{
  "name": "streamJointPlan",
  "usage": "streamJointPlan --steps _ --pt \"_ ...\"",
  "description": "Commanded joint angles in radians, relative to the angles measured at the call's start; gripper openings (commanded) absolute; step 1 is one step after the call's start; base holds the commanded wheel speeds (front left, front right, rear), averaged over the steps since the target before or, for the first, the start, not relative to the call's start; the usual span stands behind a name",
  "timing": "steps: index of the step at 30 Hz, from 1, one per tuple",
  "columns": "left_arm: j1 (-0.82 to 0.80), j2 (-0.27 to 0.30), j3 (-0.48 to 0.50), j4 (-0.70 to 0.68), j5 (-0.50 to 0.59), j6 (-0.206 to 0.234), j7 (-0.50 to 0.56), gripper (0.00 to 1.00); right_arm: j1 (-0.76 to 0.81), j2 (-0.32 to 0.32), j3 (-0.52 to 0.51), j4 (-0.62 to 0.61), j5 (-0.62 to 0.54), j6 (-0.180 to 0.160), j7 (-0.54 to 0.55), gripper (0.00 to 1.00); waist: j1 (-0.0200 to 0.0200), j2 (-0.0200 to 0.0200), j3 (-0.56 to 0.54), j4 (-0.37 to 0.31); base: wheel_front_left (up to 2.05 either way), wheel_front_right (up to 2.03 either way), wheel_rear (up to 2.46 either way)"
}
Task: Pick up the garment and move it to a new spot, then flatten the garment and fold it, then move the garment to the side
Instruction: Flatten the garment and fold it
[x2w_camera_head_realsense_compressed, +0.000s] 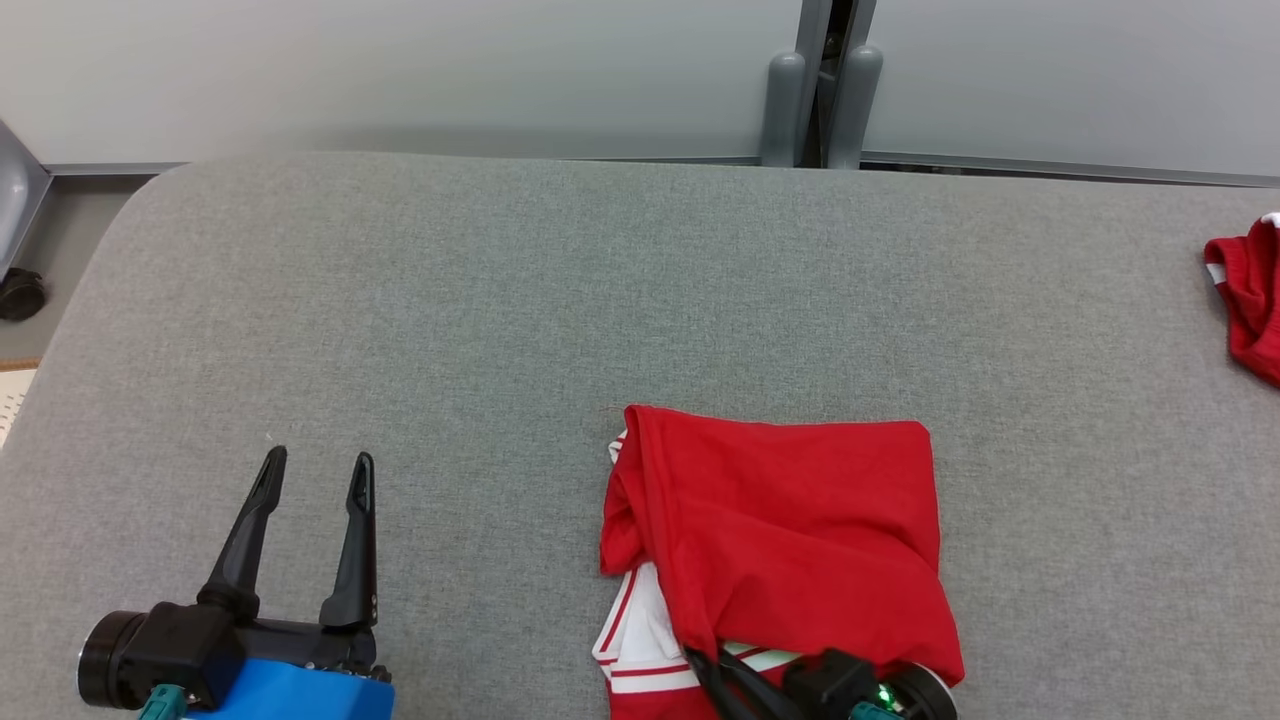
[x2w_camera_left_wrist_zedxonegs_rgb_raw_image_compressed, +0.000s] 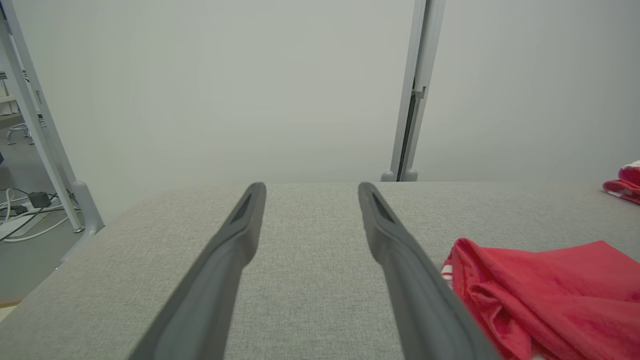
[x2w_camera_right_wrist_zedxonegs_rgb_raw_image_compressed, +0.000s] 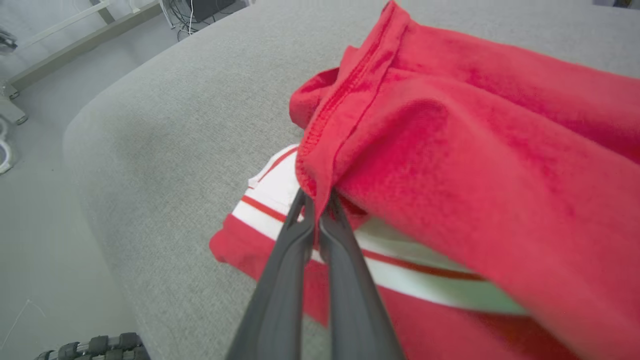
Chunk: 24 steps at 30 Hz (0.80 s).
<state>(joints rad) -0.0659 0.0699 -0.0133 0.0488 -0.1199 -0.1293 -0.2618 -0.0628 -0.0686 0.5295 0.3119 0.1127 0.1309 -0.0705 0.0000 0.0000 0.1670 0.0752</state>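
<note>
- Fingers of my left gripper (x2w_camera_head_realsense_compressed: 318, 458) stand spread wide, idle over the grey surface (x2w_camera_head_realsense_compressed: 480, 300), holding nothing.
- Garment (x2w_camera_head_realsense_compressed: 790, 520) lies mid-surface near my edge, folded into a rough rectangle; flattening looks done, folding is still under way.
- My right gripper (x2w_camera_right_wrist_zedxonegs_rgb_raw_image_compressed: 316, 202) is clamped on its near edge; the move aside remains, I judge.

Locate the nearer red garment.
In the head view the red garment lies right of centre at the near edge of the grey surface, the right end effector shut on its hem, the open left end effector to its left.
</note>
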Motion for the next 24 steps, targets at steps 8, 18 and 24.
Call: streamJointPlan --steps 8,18,24 --pt "-0.016 0.002 -0.006 0.008 -0.004 -0.002 -0.004 1.00 -0.024 0.008 0.086 -0.057 0.068 0.000 0.061 0.00 0.0000 0.0000 -0.005 0.007 0.00 0.00 0.00" --pt "-0.013 0.006 -0.007 0.013 -0.003 -0.002 -0.004 1.00 -0.018 0.006 0.128 -0.051 0.116 0.000 0.090 1.00 0.0000 0.0000 -0.006 0.012 0.00 0.00 0.00" --pt "-0.003 0.006 0.002 0.014 0.002 -0.002 -0.004 1.00 -0.036 -0.032 0.104 -0.105 0.087 0.000 0.060 1.00 0.0000 0.0000 -0.016 -0.006 0.00 0.00 0.00"
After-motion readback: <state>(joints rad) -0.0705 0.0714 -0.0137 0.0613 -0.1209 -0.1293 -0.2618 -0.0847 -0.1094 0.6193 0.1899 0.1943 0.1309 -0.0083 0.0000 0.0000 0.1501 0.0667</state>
